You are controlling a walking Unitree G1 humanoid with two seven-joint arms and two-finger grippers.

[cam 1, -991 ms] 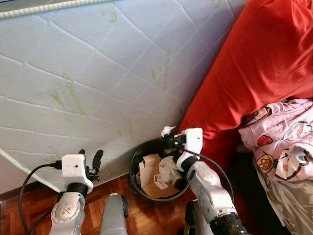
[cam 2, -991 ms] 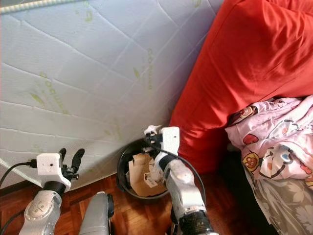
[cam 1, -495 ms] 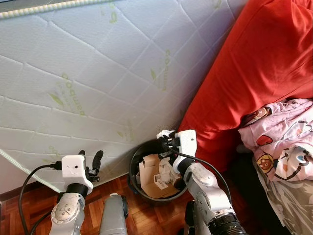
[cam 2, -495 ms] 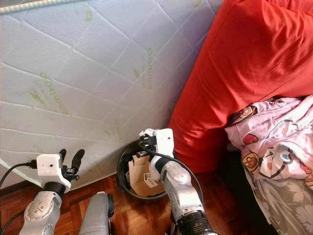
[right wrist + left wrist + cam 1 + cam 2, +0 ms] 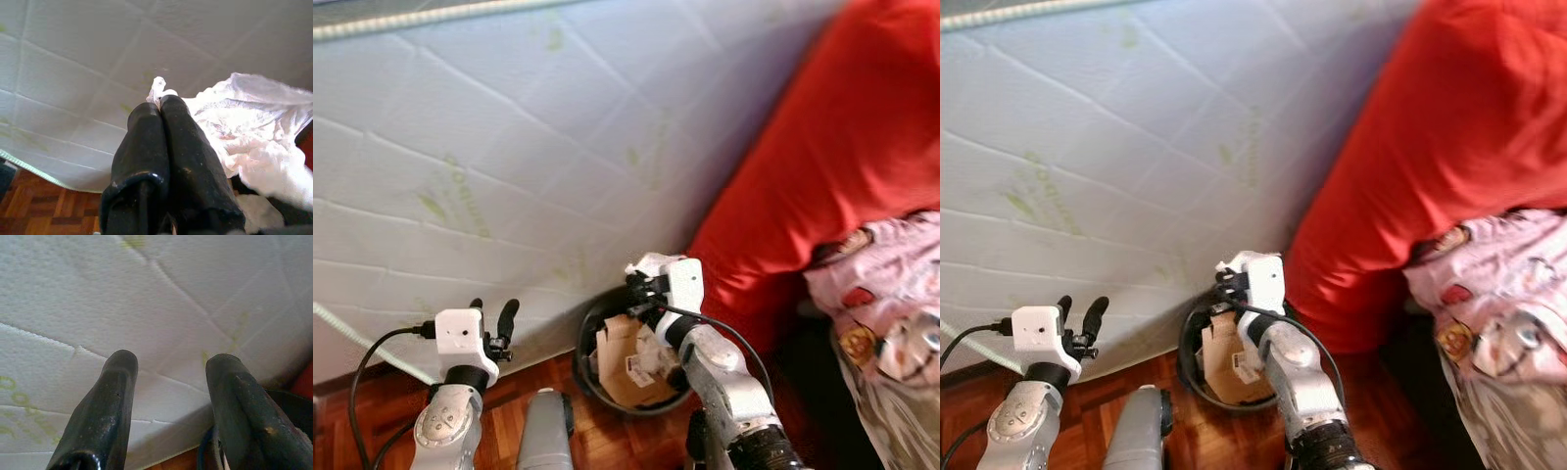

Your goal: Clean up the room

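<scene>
White mattress stands on its side in front of you, with a big red cushion to its right and a black bin full of cardboard on the wood floor between them. Your right gripper is above the bin, fingers pressed together on a white tissue. Your left gripper is near the mattress, fingers apart and holding nothing.

My right claw has smooth, glossy black fingers nipping thin, crumpled white tissue. The mattress is quilted matt cloth. The bin looks like dark plastic and holds brown cardboard. The floor is polished wood parquet. The red bedding is soft cloth.
</scene>
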